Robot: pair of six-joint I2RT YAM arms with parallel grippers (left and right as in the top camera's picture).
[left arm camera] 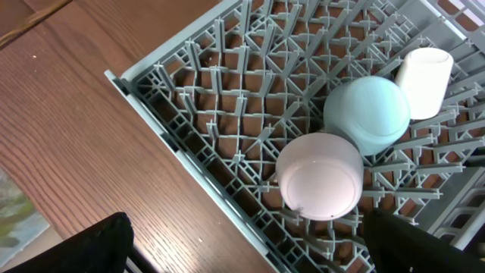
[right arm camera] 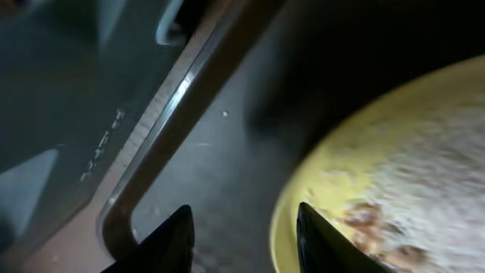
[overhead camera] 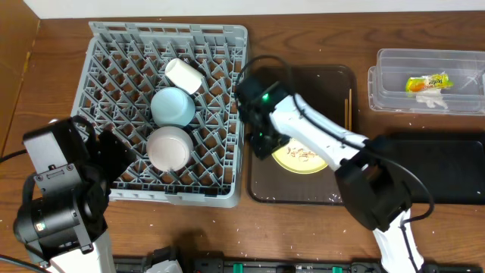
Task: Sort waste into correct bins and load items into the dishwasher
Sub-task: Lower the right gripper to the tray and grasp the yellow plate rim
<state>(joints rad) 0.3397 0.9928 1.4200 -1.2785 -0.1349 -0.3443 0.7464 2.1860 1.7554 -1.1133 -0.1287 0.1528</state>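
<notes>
The grey dish rack (overhead camera: pixel 106 53) holds a pinkish-white cup (overhead camera: pixel 184 74), an upturned light blue bowl (overhead camera: pixel 173 106) and an upturned white bowl (overhead camera: pixel 168 148). They also show in the left wrist view: cup (left arm camera: pixel 424 82), blue bowl (left arm camera: pixel 367 114), white bowl (left arm camera: pixel 318 176). My left gripper (left arm camera: pixel 250 258) is open and empty over the rack's edge (left arm camera: pixel 189 163). My right gripper (right arm camera: pixel 242 243) is open, its fingers either side of the rim of the pale yellow plate (right arm camera: pixel 356 174), which carries rice bits and brown crumbs (right arm camera: pixel 394 220). Chopsticks (overhead camera: pixel 348 110) lie on the tray.
The plate (overhead camera: pixel 303 159) sits on a dark brown tray (overhead camera: pixel 333 76) right of the rack. A clear container (overhead camera: pixel 394 95) at the back right holds the snack wrapper (overhead camera: pixel 426 82) and a white wrapper piece (overhead camera: pixel 433 97). A black tray (overhead camera: pixel 447 163) lies in front of it.
</notes>
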